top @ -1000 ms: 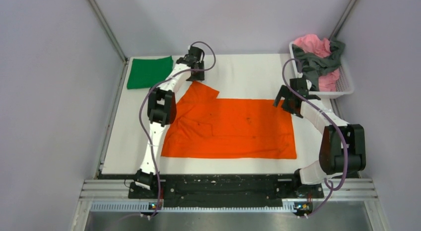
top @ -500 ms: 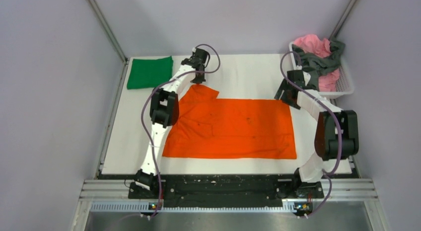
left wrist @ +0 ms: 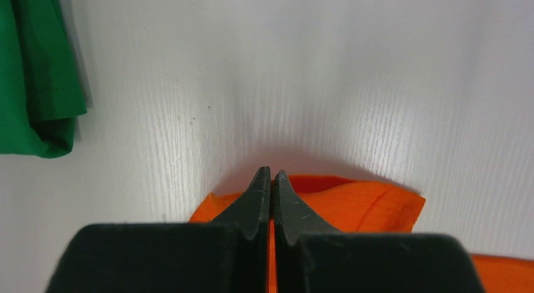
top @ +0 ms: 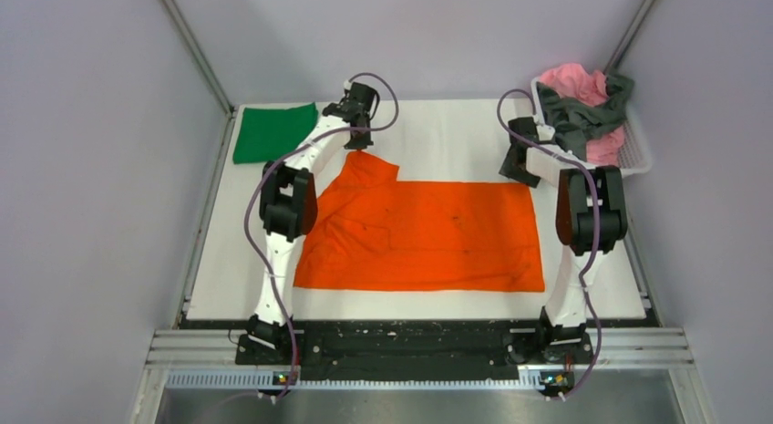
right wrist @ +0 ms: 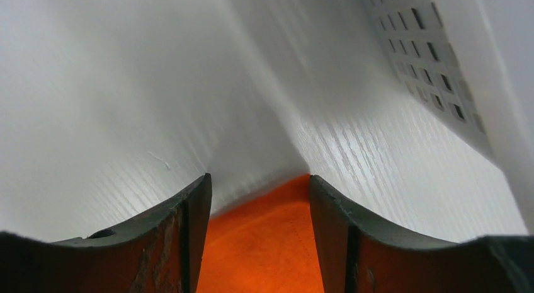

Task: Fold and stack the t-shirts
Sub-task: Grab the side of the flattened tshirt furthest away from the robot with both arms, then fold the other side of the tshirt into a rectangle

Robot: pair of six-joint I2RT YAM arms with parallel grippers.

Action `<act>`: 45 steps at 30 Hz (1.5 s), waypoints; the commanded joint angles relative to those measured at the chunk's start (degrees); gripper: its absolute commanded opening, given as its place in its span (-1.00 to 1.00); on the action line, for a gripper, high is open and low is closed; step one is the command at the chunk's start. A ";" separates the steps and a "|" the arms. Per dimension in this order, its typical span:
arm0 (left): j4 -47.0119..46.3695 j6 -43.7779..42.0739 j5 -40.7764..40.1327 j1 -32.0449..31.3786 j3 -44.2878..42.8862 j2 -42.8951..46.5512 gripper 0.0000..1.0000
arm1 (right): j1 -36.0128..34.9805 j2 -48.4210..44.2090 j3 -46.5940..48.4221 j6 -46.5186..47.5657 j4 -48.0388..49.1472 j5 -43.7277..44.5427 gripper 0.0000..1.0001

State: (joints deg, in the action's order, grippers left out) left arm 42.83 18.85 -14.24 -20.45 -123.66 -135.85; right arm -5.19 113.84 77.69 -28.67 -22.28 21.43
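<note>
At the far sleeve edge of the orange t-shirt (top: 428, 232), the left gripper (left wrist: 271, 179) is clenched, its tips pressed together on the cloth. The right gripper (right wrist: 259, 192) is released, jaws apart either side of the shirt's far right corner, near the white basket (top: 638, 155). The orange shirt lies spread flat on the white table (top: 456, 132). A folded green t-shirt (top: 273, 132) sits at the far left corner. The pink t-shirt (top: 574, 82) and dark grey t-shirt (top: 583, 118) are heaped in the basket.
</note>
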 commanded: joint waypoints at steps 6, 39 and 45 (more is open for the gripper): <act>-4.77 2.41 -0.63 -0.79 9.04 10.90 -1.00 | -1.38 -2.44 -5.39 -2.58 -4.00 6.38 0.06; -12.51 7.71 -0.98 -6.84 58.18 55.78 -1.00 | -5.25 -35.36 -26.45 6.62 2.22 0.04 -1.00; -9.65 13.16 0.03 -7.22 66.26 66.43 -1.00 | -5.21 -38.58 -26.51 6.88 -0.36 1.20 -1.00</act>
State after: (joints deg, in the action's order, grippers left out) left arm 33.12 27.46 -13.98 -27.20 -61.30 -75.57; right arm -9.82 78.32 50.65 -22.65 -21.26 21.37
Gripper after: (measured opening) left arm 0.019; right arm 0.009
